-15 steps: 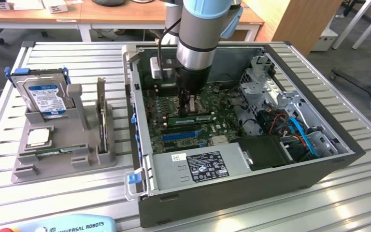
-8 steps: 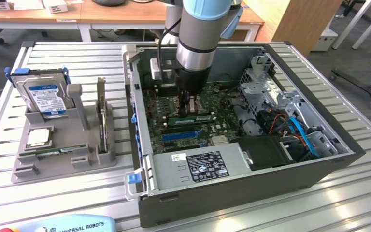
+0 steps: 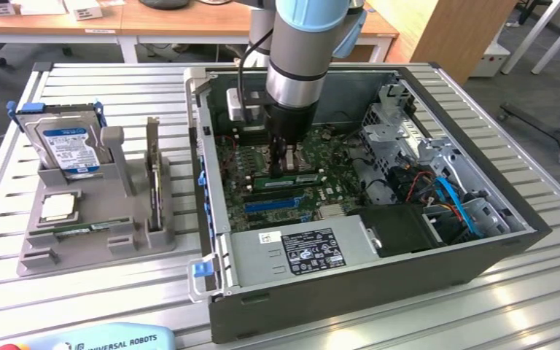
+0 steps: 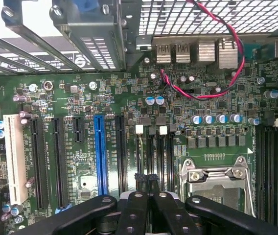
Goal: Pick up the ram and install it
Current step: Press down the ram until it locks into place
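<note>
Along the bottom edge of the exterior view, a light blue pendant (image 3: 114, 339) carries the words "UNIVERSAL ROBOTS" in dark capitals. The hard drive's blue label (image 3: 69, 148) and the black-and-white sticker (image 3: 308, 249) on the power supply both bear print too small to read.

We see the exterior view evenly and brightly lit from above, with soft daylight glare on the ribbed silver aluminium table (image 3: 513, 306) near the exterior view's right edge. The open dark grey computer case (image 3: 358, 292) keeps its interior in mild shadow, and the grey and blue robot arm (image 3: 305, 51) darkens the green motherboard (image 3: 324, 193) beneath it. In the wrist view the motherboard (image 4: 129, 122) is sharp and well lit, the white perforated metal grille (image 4: 202, 14) is blown out by backlight, and the black gripper (image 4: 146, 208) sits soft and dark.
</note>
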`<state>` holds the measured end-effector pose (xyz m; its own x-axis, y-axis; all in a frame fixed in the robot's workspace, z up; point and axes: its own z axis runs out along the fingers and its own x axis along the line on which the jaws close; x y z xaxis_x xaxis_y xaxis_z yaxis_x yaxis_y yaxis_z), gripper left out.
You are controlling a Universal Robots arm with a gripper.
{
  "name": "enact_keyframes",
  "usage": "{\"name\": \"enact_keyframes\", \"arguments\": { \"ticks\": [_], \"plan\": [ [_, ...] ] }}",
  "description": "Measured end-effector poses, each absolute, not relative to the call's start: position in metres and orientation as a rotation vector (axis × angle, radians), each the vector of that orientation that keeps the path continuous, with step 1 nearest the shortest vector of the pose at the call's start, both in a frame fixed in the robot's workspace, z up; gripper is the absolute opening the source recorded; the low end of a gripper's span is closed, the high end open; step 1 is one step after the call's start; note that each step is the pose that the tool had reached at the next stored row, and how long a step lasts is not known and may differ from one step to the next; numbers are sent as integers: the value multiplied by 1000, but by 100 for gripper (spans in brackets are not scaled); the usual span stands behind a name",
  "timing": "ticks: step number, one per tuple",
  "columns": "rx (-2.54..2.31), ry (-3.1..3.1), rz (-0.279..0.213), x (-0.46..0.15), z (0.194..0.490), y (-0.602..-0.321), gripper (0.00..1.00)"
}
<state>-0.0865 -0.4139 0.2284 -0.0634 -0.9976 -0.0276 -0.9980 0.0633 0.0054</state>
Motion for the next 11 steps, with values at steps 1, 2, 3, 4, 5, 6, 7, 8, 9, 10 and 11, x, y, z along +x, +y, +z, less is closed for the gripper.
{"name": "enact_keyframes", "arguments": {
  "ticks": [1,2,3,4,5,6,7,8,9,10,11],
  "plan": [
    [-2139,2279,35,-86,228,-414,10],
    [-2139,2279,35,-86,228,-414,10],
    [-2139,2279,35,-87,227,-414,10],
    [-2139,2279,35,-87,227,-414,10],
    [-2139,2279,35,-87,227,-414,10],
    [-2139,2279,35,-87,227,-414,10],
    [-2139,2279,36,-87,227,-414,10],
    [-2139,2279,36,-87,227,-414,10],
    [-2139,2279,36,-87,227,-414,10],
    [-2139,2279,36,-87,227,-414,10],
    [-2139,2279,36,-87,227,-414,10]
  ]
}}
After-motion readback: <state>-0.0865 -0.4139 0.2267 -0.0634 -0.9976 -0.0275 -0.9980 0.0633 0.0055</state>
